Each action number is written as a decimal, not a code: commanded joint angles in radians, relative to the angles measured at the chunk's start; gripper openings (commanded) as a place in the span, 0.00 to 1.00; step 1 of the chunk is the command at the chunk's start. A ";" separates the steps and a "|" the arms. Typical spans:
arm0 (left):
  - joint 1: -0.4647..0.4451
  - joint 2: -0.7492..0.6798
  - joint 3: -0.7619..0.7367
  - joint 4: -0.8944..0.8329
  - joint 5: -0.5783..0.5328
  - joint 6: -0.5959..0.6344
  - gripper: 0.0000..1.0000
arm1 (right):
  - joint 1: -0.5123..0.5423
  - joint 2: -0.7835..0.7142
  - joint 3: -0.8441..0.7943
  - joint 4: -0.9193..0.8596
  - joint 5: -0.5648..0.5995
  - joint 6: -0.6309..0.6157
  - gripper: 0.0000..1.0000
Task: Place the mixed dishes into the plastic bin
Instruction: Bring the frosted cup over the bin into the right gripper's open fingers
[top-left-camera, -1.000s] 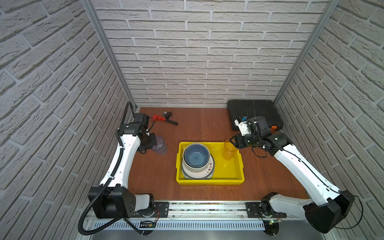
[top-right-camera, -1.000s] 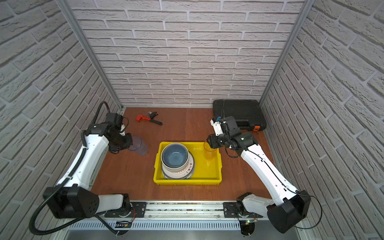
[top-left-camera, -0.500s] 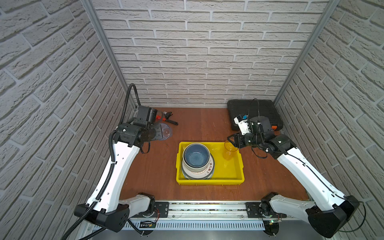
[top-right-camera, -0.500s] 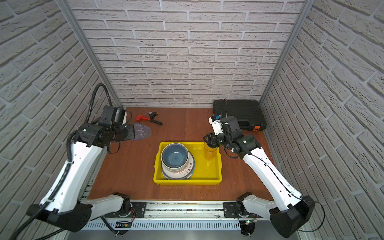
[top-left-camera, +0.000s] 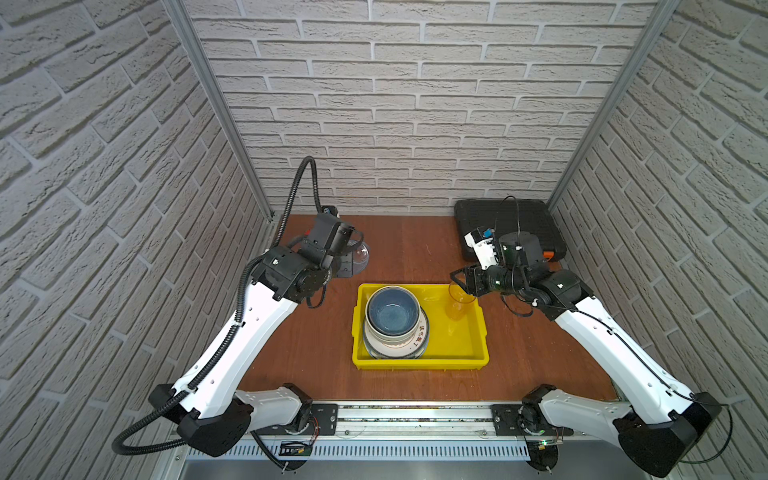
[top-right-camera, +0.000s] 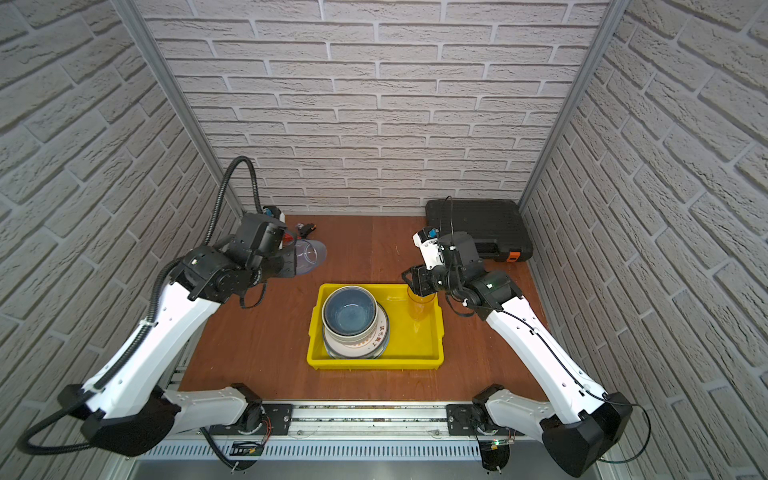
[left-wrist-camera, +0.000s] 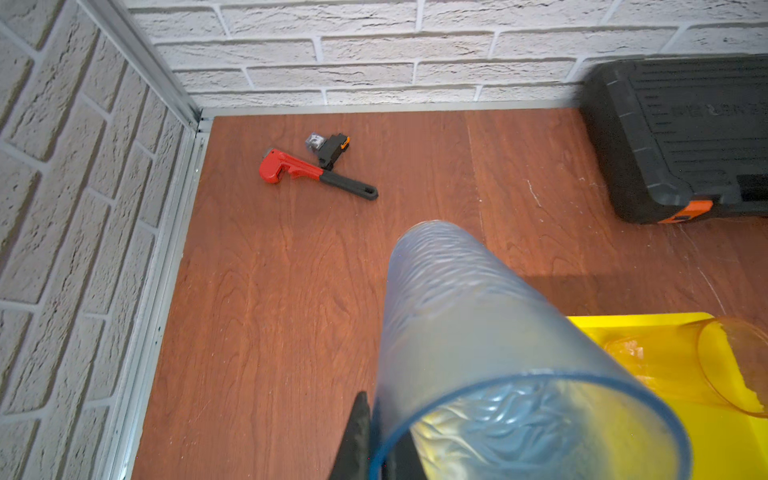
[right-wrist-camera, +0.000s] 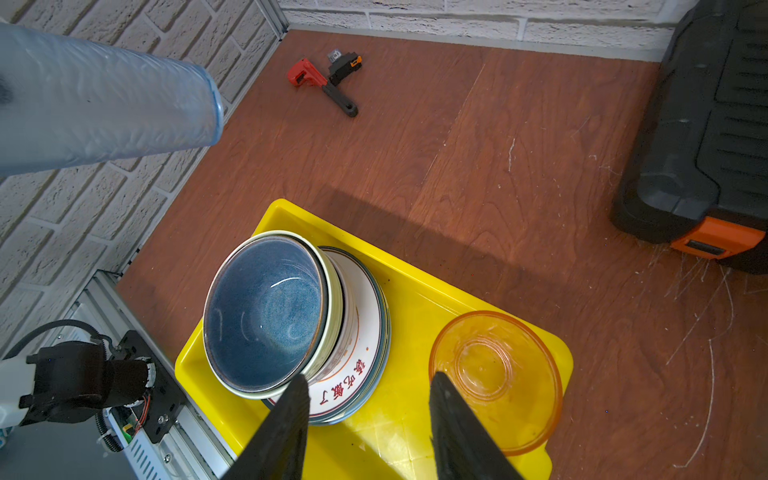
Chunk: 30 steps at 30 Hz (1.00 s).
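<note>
The mixed dishes are mostly gathered in the bright yellow rectangular plastic bin (top-left-camera: 419, 365), which is set on the brown wooden tabletop (top-left-camera: 316, 332) at the lower centre of both top views. A stack is seen in the bin's left half. A dark-blue glazed bowl (top-left-camera: 392, 311) is nested in a pale-green bowl (right-wrist-camera: 333, 307), and both are carried by a white plate printed with red characters (top-left-camera: 420, 336). A blue-edged plate (right-wrist-camera: 386, 324) is shown beneath it. An orange see-through tumbler (top-left-camera: 457, 305) is stood upright in the bin's upper right corner.

The left gripper (left-wrist-camera: 376, 451) is pressed together on the rim of a pale-blue see-through rippled tumbler (left-wrist-camera: 469, 332). This tumbler is held on its side in the air, outside the bin and to its upper left in both top views.

The right gripper (right-wrist-camera: 370, 428) is spread and is held over the bin's upper right part. The orange tumbler is found outside the gap, just beside one finger; whether it is touched cannot be told.

A red-and-black wrench (left-wrist-camera: 316, 172) is laid on the tabletop near the back left corner. A black plastic case with an orange latch (top-left-camera: 507, 224) is placed at the upper right of the tabletop.
</note>
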 joint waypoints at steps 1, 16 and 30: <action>-0.045 0.035 0.042 0.092 -0.069 -0.014 0.00 | 0.015 -0.017 0.039 0.055 -0.013 0.011 0.48; -0.273 0.264 0.156 0.231 -0.129 -0.017 0.00 | 0.073 -0.025 0.054 0.131 -0.004 0.024 0.48; -0.360 0.339 0.187 0.306 -0.138 -0.014 0.00 | 0.100 -0.019 0.056 0.194 0.001 0.030 0.48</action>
